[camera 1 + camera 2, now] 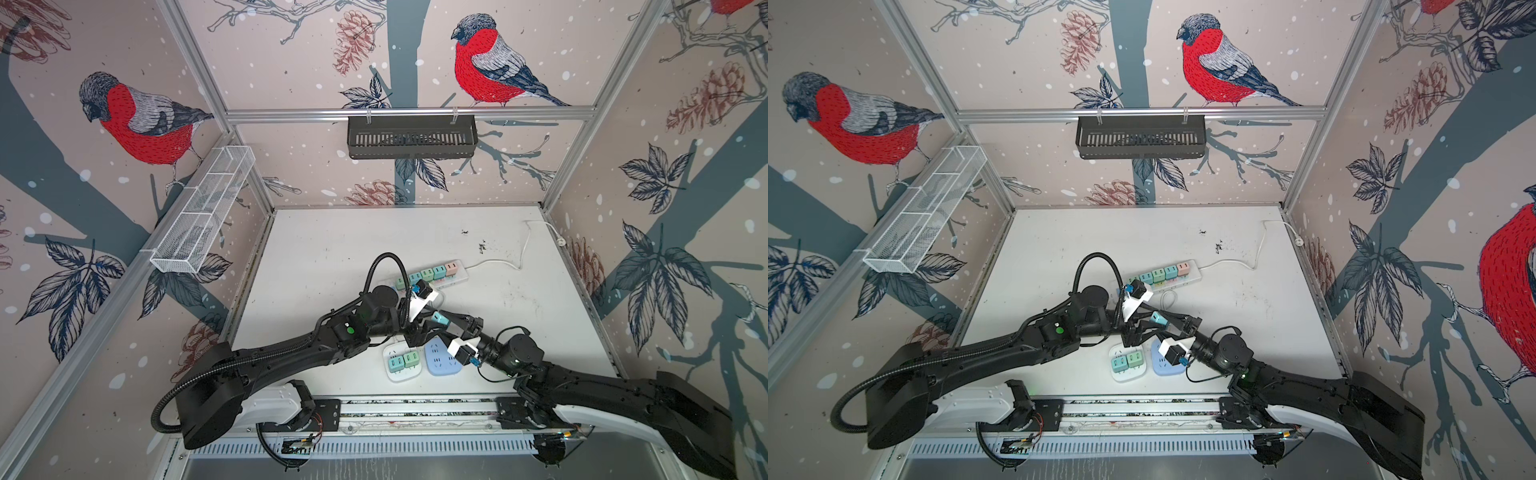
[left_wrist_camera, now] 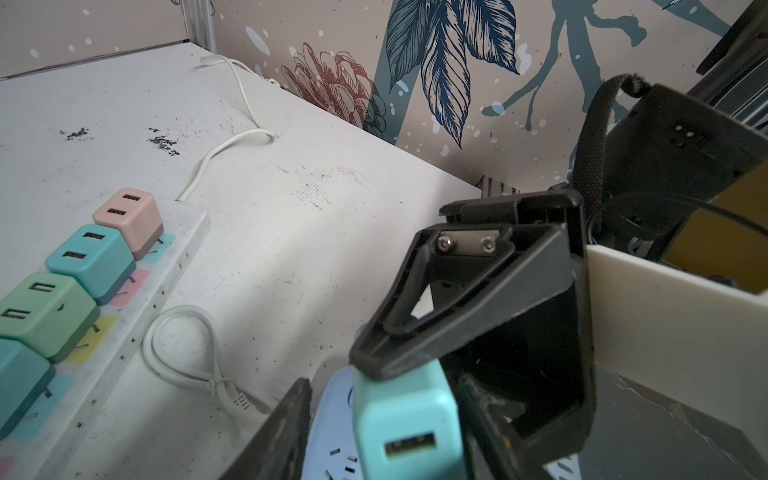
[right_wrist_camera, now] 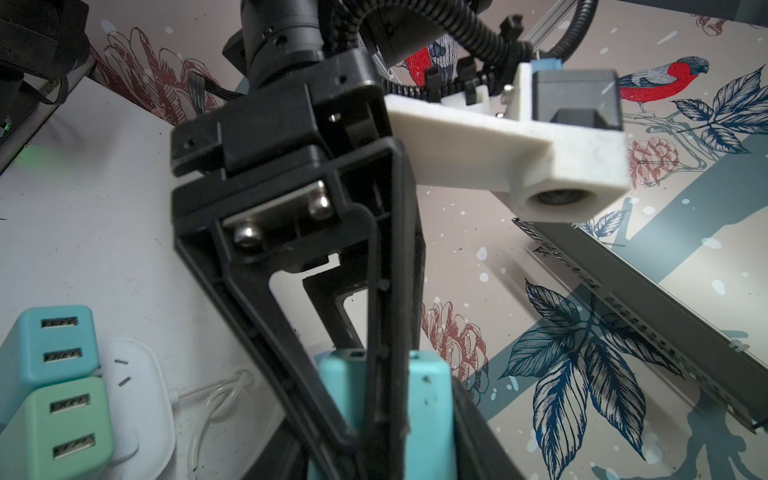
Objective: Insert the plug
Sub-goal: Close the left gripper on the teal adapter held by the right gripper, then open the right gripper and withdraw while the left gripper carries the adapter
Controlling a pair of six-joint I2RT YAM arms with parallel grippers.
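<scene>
One smooth, boxy teal plug

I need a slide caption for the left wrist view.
Right gripper pinches a turquoise USB charger; blue socket block and loaded power strip lie on the table.

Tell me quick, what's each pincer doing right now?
Left pincer: open, straddling the teal plug, with a gap on one side.
Right pincer: closed, holding the teal plug.

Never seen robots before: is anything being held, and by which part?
The turquoise plug, clamped across its body by the right gripper; the left gripper's hold is unclear.
</scene>
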